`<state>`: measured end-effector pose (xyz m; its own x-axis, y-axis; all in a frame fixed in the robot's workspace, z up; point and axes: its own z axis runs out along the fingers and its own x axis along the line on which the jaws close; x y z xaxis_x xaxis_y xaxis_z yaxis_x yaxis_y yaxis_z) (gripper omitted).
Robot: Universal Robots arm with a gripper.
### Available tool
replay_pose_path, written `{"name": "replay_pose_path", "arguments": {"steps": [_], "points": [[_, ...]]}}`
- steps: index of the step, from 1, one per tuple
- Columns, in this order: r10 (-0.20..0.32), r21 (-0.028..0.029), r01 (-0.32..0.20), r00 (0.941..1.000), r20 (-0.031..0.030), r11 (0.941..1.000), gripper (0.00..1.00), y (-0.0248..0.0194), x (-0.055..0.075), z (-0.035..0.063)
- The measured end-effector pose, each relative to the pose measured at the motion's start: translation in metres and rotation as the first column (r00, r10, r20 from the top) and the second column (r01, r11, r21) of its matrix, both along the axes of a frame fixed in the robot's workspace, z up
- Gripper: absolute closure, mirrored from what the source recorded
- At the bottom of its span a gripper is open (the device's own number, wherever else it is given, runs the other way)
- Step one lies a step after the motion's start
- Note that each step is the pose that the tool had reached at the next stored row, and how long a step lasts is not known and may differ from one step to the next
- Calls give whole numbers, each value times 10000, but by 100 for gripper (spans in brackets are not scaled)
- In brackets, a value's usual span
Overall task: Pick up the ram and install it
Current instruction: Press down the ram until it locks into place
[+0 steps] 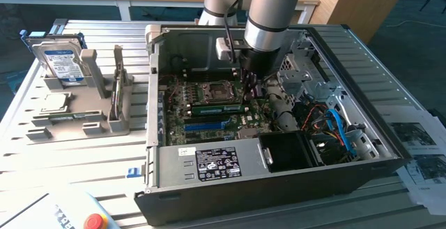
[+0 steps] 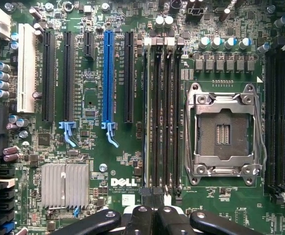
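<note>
Fingers (image 2: 141, 218) of the gripper (image 2: 154, 215) are pressed together with no gap between them, and nothing shows clamped there. In the wrist view they sit just off the end of the memory slots (image 2: 163, 117). In the exterior view the gripper (image 1: 252, 85) hangs inside the open case (image 1: 279, 187), low over the motherboard (image 1: 209, 122), just beside the socket (image 1: 217, 91).

One ram (image 2: 146, 117) stands edge-on in the memory slot farthest from the socket (image 2: 224, 128), on the side toward the blue slot (image 2: 108, 78). In the exterior view it shows as a green strip (image 1: 216, 109) between the socket and the blue slots. Whether the fingertips touch its end I cannot tell.

Counted in the wrist view:
- four memory slots in the bank beside the socket, one of them filled
- a second dark bank (image 2: 281, 122) on the socket's other side, cut off by the frame edge
- one blue slot, one white slot (image 2: 26, 73) and four black expansion slots, one of them short
- one ribbed heatsink (image 2: 64, 185)
- one socket, open with no chip in it

Outside the case, toward the exterior view's left, a grey holder (image 1: 83, 124) carries one hard drive (image 1: 61, 61).
</note>
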<state>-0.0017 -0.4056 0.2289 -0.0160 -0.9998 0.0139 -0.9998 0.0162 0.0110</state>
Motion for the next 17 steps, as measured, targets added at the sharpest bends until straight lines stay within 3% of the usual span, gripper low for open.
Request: {"name": "replay_pose_path", "arguments": {"steps": [17], "points": [[0, 0, 0, 10000, 0, 10000, 90, 0, 0, -44]]}}
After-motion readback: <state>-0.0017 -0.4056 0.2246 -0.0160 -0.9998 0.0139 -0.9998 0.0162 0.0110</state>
